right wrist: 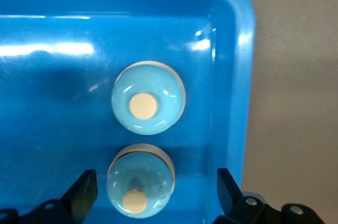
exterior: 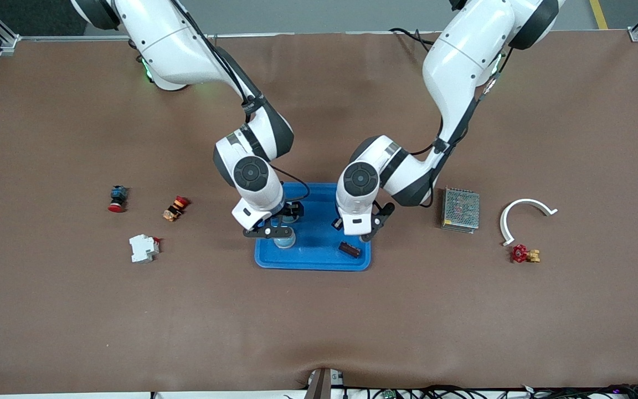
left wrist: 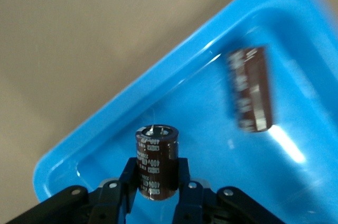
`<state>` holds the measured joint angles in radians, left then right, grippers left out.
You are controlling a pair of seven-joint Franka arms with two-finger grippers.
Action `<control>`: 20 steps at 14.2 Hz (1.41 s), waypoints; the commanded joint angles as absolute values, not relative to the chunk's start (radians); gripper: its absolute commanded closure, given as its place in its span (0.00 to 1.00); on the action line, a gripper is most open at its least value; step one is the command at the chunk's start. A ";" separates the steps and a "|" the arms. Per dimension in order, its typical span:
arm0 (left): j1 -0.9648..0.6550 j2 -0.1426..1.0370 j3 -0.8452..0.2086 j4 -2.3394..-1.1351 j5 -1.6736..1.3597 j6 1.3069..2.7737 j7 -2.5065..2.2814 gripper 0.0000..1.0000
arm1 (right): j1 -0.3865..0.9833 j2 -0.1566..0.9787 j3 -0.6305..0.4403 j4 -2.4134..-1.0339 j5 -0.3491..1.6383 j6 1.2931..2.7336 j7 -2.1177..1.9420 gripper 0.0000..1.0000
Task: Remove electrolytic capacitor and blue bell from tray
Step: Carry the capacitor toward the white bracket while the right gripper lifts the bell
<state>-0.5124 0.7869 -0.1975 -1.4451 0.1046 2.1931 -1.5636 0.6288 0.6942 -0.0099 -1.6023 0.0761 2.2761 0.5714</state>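
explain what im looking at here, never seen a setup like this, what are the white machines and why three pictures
The white machines are two robot arms bolted to a brown table, each ending in a two-fingered tool. The wide picture comes from a high camera facing them; the other two come from cameras on each arm's wrist.

Both arms reach over a blue tray. The left tool is shut on a dark brown capacitor, held upright over the tray; a second capacitor lies in the tray. The right tool hangs open over two pale blue bells sitting side by side in the tray.

Toward the right arm's end of the table lie a red push button, a small orange part and a white breaker. Toward the left arm's end: a metal mesh box, a white curved clip and a red valve.
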 commanded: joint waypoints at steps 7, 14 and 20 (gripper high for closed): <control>-0.367 0.487 -0.192 -1.466 0.127 1.890 -1.188 1.00 | 0.660 0.735 -0.018 -1.589 0.072 2.290 0.575 0.00; -0.206 0.313 -0.202 -1.558 0.117 1.684 -0.933 1.00 | 0.680 0.755 -0.017 -1.592 0.074 2.296 0.575 0.00; -0.048 0.170 -0.201 -1.699 0.117 1.681 -0.669 1.00 | 0.686 0.767 -0.017 -1.591 0.074 2.310 0.575 0.00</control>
<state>-0.0941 0.2376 -0.1925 -1.6229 0.1147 1.6789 -0.7410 0.6750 0.7512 -0.0105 -1.6018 0.0762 2.2977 0.5719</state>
